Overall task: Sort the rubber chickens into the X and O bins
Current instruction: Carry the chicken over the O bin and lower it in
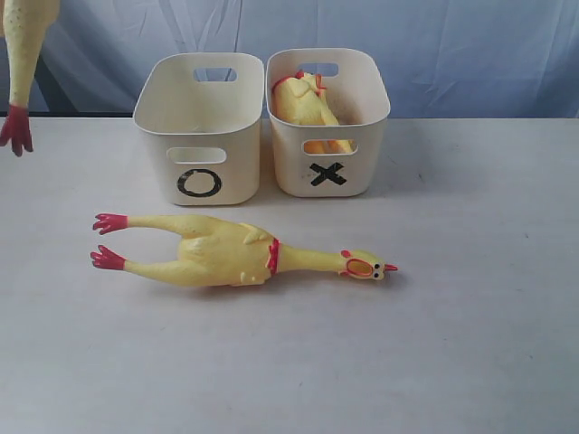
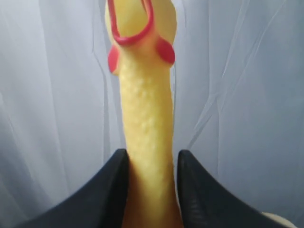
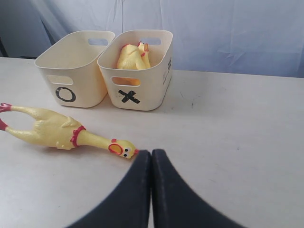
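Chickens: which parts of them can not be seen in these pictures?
- Held chicken: the exterior view's edge cuts off its head, neck and the left pincer.
- Binned chicken: the X bin wall hides most of its lower half, in the exterior and right wrist views.

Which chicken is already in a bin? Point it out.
The chicken inside the X bin. A second chicken lies on the table; the left gripper holds the third chicken up in the air.
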Motion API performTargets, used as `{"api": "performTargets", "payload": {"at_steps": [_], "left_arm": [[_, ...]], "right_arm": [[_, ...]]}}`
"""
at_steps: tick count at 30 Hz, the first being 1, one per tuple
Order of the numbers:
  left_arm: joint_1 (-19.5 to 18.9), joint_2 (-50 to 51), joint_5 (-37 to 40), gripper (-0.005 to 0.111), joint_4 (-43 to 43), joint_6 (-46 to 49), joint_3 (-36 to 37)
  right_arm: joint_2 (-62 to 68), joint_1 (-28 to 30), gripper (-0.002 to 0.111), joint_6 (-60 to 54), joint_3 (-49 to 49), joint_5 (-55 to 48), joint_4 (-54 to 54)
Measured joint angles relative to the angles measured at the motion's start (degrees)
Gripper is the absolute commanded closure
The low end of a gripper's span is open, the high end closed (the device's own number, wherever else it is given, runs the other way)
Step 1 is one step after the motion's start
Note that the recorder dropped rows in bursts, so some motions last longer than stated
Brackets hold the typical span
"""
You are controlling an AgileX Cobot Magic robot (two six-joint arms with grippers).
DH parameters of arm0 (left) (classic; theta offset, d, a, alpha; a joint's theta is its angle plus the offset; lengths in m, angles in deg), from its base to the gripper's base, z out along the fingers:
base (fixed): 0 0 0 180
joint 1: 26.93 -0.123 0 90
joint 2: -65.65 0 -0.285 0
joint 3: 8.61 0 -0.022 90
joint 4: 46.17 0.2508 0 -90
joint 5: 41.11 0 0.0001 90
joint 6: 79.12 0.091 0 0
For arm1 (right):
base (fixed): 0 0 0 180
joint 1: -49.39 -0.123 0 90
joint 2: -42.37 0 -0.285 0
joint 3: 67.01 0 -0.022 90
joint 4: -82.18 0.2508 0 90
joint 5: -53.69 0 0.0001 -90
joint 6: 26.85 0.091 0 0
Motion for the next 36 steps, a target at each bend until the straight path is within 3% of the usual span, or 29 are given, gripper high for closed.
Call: {"api": "performTargets", "payload": {"at_steps": [7,20,36], "left_arm": [[-2.0,3.1,-9.1,0.107,4.5,-5.2,0.0],[-9.4,13.6,-31.8,0.107,1.4,-22.8,-0.1],[-9.6,25.2,-45.4,0.107,4.4,-27.5,-8.4]], "right_arm": [[0.0,0.0,0.108,0.0,0.0,0.0,0.0],[0.0,0.0,0.108,0.0,0.0,0.0,0.0],[0.0,0.0,0.108,0.0,0.0,0.0,0.0]]}}
